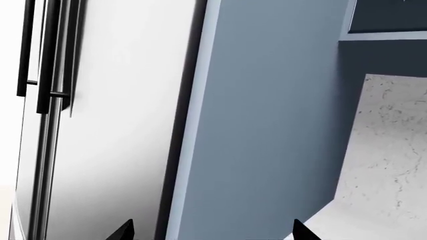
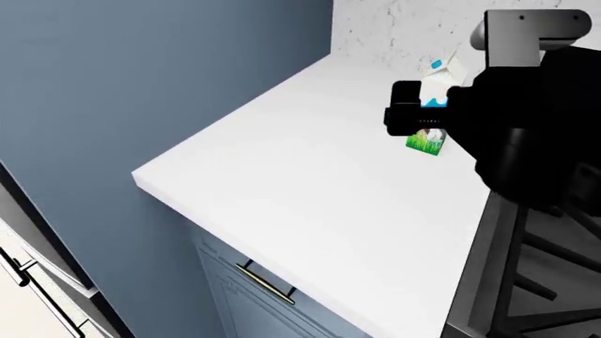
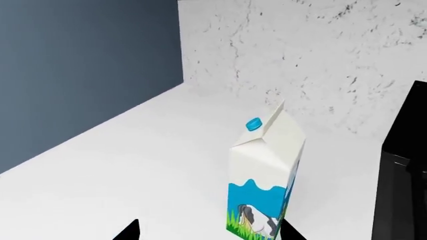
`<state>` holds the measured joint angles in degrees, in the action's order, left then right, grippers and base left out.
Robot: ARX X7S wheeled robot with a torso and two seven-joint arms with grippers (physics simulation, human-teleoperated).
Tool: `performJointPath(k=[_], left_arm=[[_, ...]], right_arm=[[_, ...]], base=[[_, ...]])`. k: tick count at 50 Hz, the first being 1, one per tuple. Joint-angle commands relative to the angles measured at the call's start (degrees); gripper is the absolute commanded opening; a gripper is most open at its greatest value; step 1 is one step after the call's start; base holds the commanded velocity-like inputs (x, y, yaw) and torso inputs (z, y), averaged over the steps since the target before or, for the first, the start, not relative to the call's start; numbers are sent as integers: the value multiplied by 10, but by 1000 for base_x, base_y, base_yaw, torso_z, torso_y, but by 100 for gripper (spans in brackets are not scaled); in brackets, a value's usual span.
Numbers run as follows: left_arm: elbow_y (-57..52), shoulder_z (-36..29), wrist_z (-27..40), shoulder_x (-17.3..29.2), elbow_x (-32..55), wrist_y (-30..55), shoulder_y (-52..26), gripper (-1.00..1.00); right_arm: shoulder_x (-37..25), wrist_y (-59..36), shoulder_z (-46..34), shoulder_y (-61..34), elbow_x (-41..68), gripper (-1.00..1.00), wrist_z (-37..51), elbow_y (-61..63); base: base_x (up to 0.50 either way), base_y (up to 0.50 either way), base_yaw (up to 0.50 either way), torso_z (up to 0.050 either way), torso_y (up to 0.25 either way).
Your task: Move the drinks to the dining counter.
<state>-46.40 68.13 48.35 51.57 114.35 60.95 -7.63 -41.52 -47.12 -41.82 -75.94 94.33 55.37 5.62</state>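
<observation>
White-topped counter [image 2: 310, 183], milk carton [image 3: 263, 182] upright near its back wall [image 3: 320, 60]. Right gripper [image 3: 210, 232] spread, lined up to straddle it. Left gripper [image 1: 210, 232] spread, empty, idle.

I count one milk carton [image 3: 265, 187] standing on one white surface [image 2: 281, 183]. I see one brass handle [image 2: 266, 282] on the cabinet below it, and two dark bar handles [image 1: 40, 55] on the fridge doors.

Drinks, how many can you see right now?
1: the milk carton stands upright on the white counter near the speckled back wall, just ahead of the right claw. Others may be hidden behind the arm.
</observation>
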Motion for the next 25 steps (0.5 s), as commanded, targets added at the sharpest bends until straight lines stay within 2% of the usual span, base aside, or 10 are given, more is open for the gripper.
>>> performJointPath(k=[1, 8, 18, 25], left_arm=[[-1, 9, -4, -6, -2, 6, 6, 100], [-1, -1, -8, -9, -10, 6, 2, 100], [-1, -7, -7, -10, -12, 2, 1, 100], [-1, -10, -8, -9, -14, 2, 0, 100]], right_arm=[[24, 1, -14, -12, -27, 100, -12, -51], [44, -4, -24, -29, -41, 100, -19, -80], [30, 4, -11, -19, -25, 100, 36, -85], [32, 10, -9, -13, -23, 100, 40, -88]], base=[[0, 0, 0, 0, 0], [0, 0, 0, 0, 0], [0, 0, 0, 0, 0], [0, 0, 0, 0, 0]])
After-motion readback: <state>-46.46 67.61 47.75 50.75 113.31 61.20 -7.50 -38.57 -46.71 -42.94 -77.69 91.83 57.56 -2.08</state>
